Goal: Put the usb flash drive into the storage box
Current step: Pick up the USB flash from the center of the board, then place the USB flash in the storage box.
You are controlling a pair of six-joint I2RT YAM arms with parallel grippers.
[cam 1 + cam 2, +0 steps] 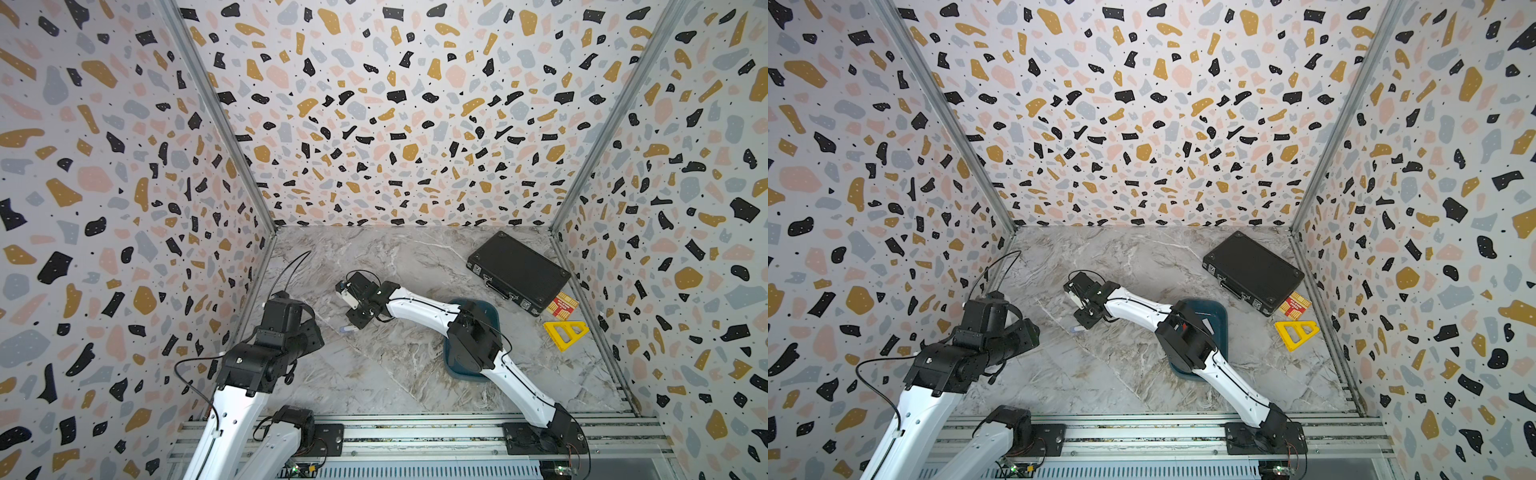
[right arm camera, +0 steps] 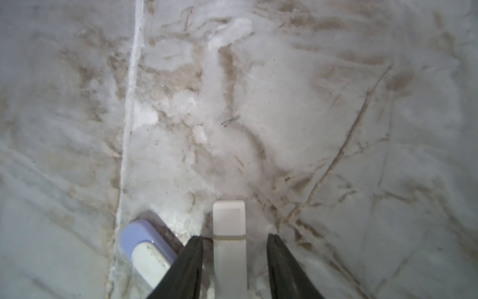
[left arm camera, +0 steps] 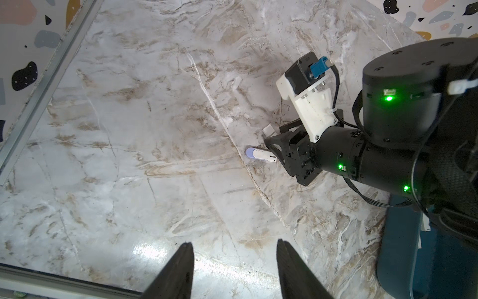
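Observation:
A plain white usb flash drive (image 2: 229,220) lies flat on the marble table between the fingers of my right gripper (image 2: 234,236). The jaws stand open, with a gap on each side of the drive. A second drive, white with a lavender cap (image 2: 144,243), lies just outside one finger; it also shows in both top views (image 1: 346,329) (image 1: 1077,329) and in the left wrist view (image 3: 260,154). The teal storage box (image 1: 451,365) (image 1: 1219,316) sits under the right arm's elbow, mostly hidden. My left gripper (image 3: 234,243) hangs open and empty above bare table, at the left.
A black briefcase (image 1: 517,270) lies at the back right. Beside it are a red and yellow card (image 1: 562,303) and a yellow triangle frame (image 1: 565,332). Patterned walls close in three sides. A metal rail (image 1: 415,432) runs along the front.

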